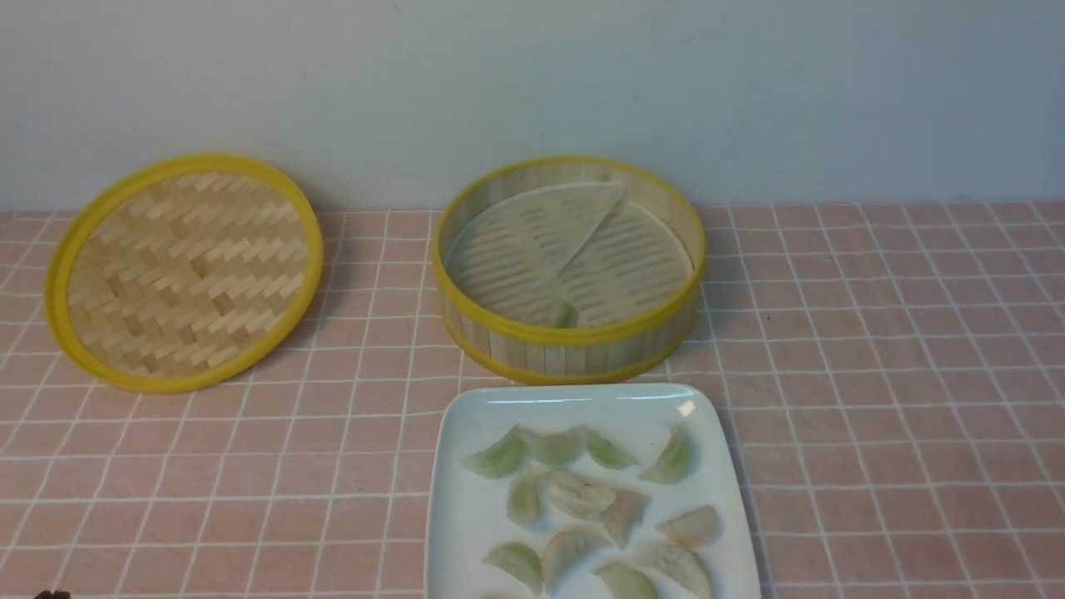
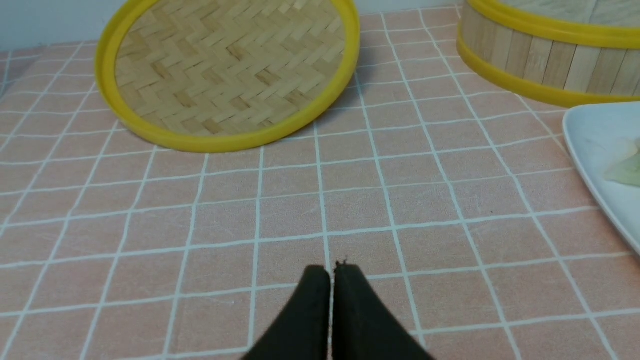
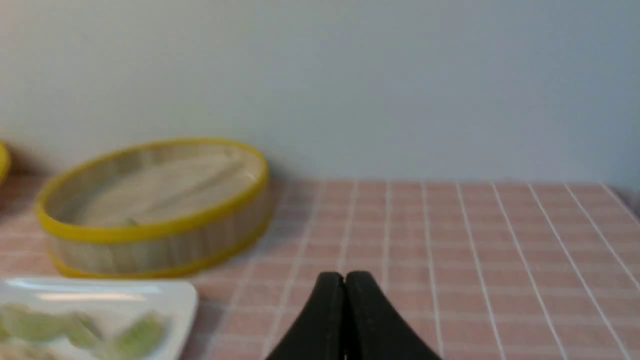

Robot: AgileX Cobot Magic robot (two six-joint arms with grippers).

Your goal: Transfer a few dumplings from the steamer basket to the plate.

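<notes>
The lid [image 1: 183, 270] leans at the worktop's far left, the basket [image 1: 570, 337] sits mid-back, and the plate [image 1: 466, 499] lies at the near edge holding about a dozen dumplings [image 1: 582, 495]. One green dumpling [image 1: 564, 314], seemingly, remains in the basket. Both the left gripper [image 2: 331, 272] and right gripper [image 3: 345, 280] are closed and empty. The task looks nearly done; any next pick needs opened jaws.

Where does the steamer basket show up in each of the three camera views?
Front view: steamer basket at center, just beyond the plate.
Left wrist view: only its wall shows, in the upper right corner.
Right wrist view: left of middle, blurred.
Shared landmark: the white plate beside it, seen in all three views.
</notes>
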